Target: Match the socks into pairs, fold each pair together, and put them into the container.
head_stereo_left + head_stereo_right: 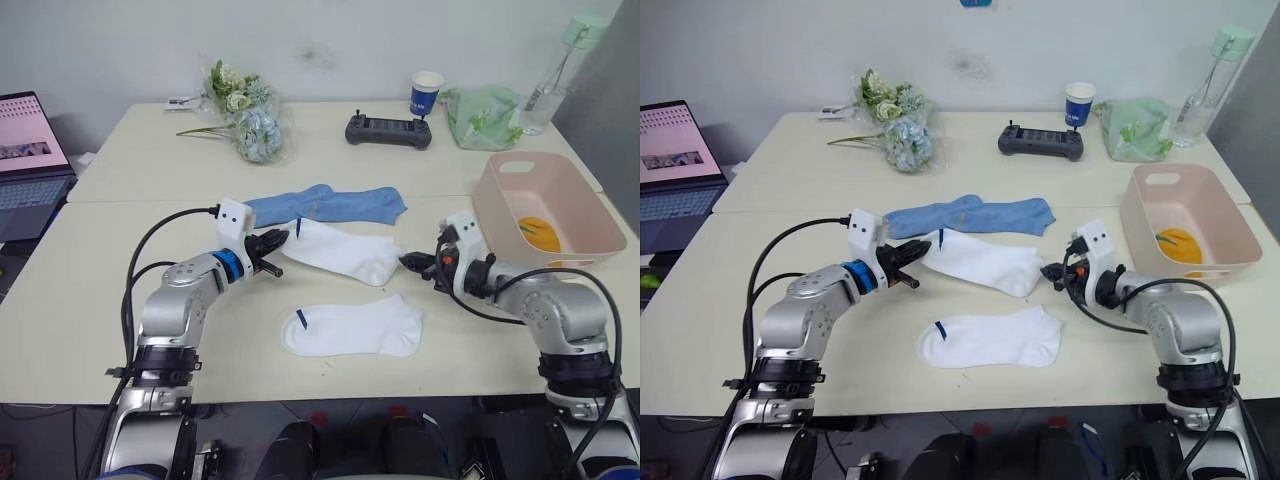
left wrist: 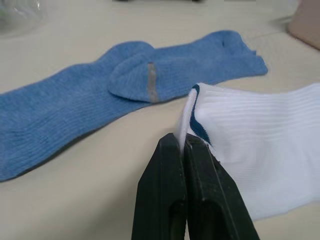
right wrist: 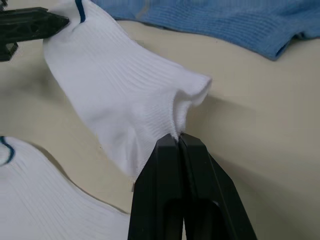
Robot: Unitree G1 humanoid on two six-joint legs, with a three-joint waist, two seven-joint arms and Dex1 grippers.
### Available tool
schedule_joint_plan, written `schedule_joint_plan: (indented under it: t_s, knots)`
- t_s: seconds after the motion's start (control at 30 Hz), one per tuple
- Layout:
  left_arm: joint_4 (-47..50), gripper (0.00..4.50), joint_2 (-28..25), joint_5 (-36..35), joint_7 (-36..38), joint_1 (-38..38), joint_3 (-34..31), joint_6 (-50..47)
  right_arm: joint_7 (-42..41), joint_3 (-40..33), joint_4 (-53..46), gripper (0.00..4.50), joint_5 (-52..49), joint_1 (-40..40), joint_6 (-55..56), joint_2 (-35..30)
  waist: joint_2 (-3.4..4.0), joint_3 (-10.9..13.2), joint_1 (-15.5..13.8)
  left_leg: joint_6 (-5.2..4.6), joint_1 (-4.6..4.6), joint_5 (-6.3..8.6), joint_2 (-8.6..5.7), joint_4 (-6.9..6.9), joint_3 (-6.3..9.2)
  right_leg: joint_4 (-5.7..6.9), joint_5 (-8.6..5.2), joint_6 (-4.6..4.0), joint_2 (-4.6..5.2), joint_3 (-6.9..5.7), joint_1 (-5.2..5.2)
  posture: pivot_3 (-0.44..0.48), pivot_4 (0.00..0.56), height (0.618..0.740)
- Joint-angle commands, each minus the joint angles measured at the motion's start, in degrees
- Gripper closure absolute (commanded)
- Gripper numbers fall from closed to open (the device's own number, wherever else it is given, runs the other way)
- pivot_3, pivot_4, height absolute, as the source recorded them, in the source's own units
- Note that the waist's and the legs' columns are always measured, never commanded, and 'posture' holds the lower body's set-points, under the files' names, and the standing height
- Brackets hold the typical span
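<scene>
Left gripper [image 1: 283, 250] and right gripper [image 1: 408, 262] pinch opposite ends of one white sock [image 1: 345, 252] (held between them)

Laptop [image 1: 30, 160], flower bunch [image 1: 245, 115], controller [image 1: 388, 130], paper cup [image 1: 426, 93], green bag [image 1: 485, 117], bottle [image 1: 560, 70].

A pale table [image 1: 120, 330] carries a flat white sock [image 1: 352, 329] near its front edge, two overlapping light blue socks [image 1: 325, 203] mid-table, the pink container [image 1: 542, 205] at the right, and a black controller [image 1: 388, 130], paper cup [image 1: 426, 93], green bag [image 1: 482, 116], bottle [image 1: 556, 75] and flowers [image 1: 245, 120] along the back
</scene>
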State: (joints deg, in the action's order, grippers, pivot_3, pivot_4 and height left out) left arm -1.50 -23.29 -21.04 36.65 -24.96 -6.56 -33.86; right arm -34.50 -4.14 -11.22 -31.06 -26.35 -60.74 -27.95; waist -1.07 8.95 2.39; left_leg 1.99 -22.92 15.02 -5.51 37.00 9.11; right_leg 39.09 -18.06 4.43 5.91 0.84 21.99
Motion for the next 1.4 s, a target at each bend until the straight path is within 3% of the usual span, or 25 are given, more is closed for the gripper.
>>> schedule_joint_plan:
  t_s: [0.03,0.23,0.33,0.47,0.77,1.4]
  knots:
    - [14.63,4.45,-0.43,-8.54,-0.77,4.26,-3.32,-8.27,-4.03,-5.47,-3.07,4.50,-7.17,-2.56,-5.02,-3.83,0.00,0.00,-0.05,0.00,-0.03,0.00,0.00,0.00,-0.01,-0.02,0.00,0.00,0.00,0.00,0.01,0.000,0.150,0.740]
    - [32.94,4.45,2.90,-18.09,-7.24,16.88,-5.34,-16.34,-14.51,-8.46,-7.55,4.50,-19.82,0.59,-13.87,-13.48,0.00,0.00,-0.39,-0.02,0.01,0.01,0.04,-0.01,-0.04,-0.08,0.00,0.00,-0.01,-0.01,-0.10,0.000,0.150,0.740]
    - [38.24,4.45,3.96,-20.86,-9.44,22.73,-5.58,-17.39,-17.82,-6.90,-9.29,4.50,-20.80,4.42,-12.82,-17.46,0.00,0.00,-0.76,-0.05,0.04,0.03,0.04,0.01,-0.02,-0.12,0.00,0.00,-0.02,-0.05,-0.21,0.000,0.150,0.740]
    - [43.13,4.45,4.30,-23.14,-11.56,30.67,-5.31,-17.32,-17.41,-5.50,-9.39,4.50,-19.86,6.66,-10.24,-18.14,0.01,0.00,-0.68,-0.06,0.14,0.04,0.06,0.00,-0.14,-0.10,0.00,-0.01,-0.02,0.02,-0.28,0.000,0.150,0.740]
    - [42.86,4.45,4.84,-20.20,-12.43,38.04,-0.68,-11.33,-18.28,-0.65,-7.73,4.50,-15.69,8.51,-4.30,-19.84,0.00,0.00,-1.16,-0.10,0.13,0.06,0.04,0.01,-0.15,-0.16,-0.01,-0.01,-0.01,-0.01,-0.33,0.000,0.150,0.740]
    - [42.25,4.45,3.99,-20.12,-12.02,43.21,-0.63,-5.38,-19.13,3.87,-4.32,4.50,-9.73,8.48,2.83,-19.87,0.00,0.01,-1.39,-0.13,0.13,0.08,0.06,-0.01,-0.18,-0.21,-0.01,-0.02,-0.01,-0.01,-0.32,0.000,0.150,0.740]
